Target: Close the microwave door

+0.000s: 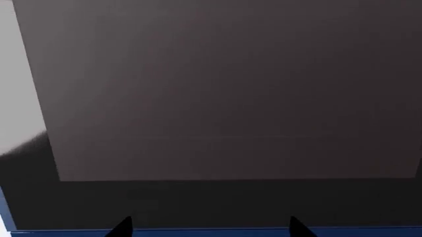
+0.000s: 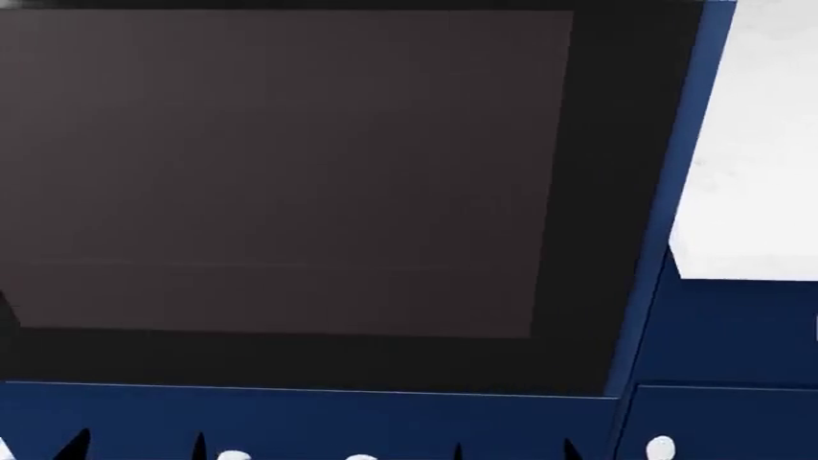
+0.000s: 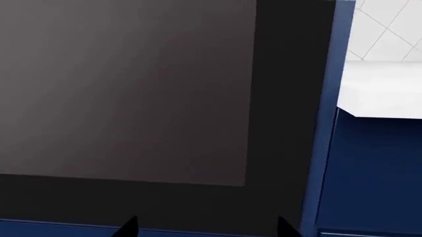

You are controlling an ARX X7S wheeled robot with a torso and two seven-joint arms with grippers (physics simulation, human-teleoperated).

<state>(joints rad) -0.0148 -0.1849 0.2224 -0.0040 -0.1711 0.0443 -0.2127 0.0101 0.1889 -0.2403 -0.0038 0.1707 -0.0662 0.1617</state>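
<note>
1. The microwave door (image 2: 287,172) fills most of the head view: a grey-brown window pane inside a black frame, seen very close. No brand, label or writing can be read on it.
2. Dark blue cabinetry (image 2: 715,364) runs below and to the right of the door.
3. A white bench (image 2: 748,163) top sits to the right, above the blue fronts.
4. The left pincer (image 1: 207,228) shows two black fingertips set apart, spread wide before the door's lower frame.
5. The right pincer (image 3: 207,228) likewise has its tips parted, near the door's lower right corner.
</note>
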